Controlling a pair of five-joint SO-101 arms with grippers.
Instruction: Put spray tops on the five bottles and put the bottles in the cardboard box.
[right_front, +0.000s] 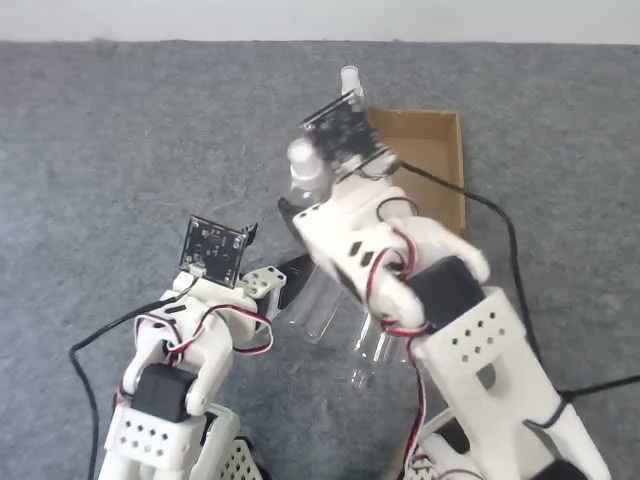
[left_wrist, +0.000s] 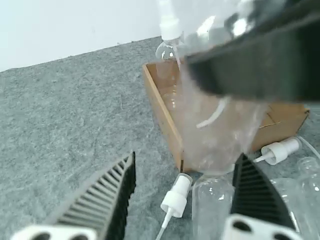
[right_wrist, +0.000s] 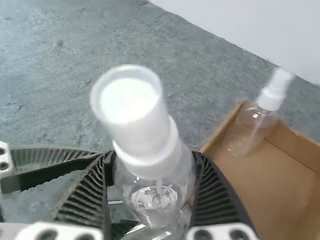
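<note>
Right gripper (right_wrist: 152, 167) is clamped on a clear plastic bottle (right_wrist: 150, 192) fitted with a white spray top (right_wrist: 132, 112). The brown cardboard box (right_wrist: 280, 175), with one capped clear bottle (right_wrist: 248, 131) inside, is seen just beyond this gripper. Left gripper (left_wrist: 187, 160) is held with jaws wide apart, nothing gripped; a loose white spray head (left_wrist: 175, 200) and an uncapped clear bottle (left_wrist: 212, 205) are noted on the grey carpet (left_wrist: 75, 110) just ahead of it.
</note>
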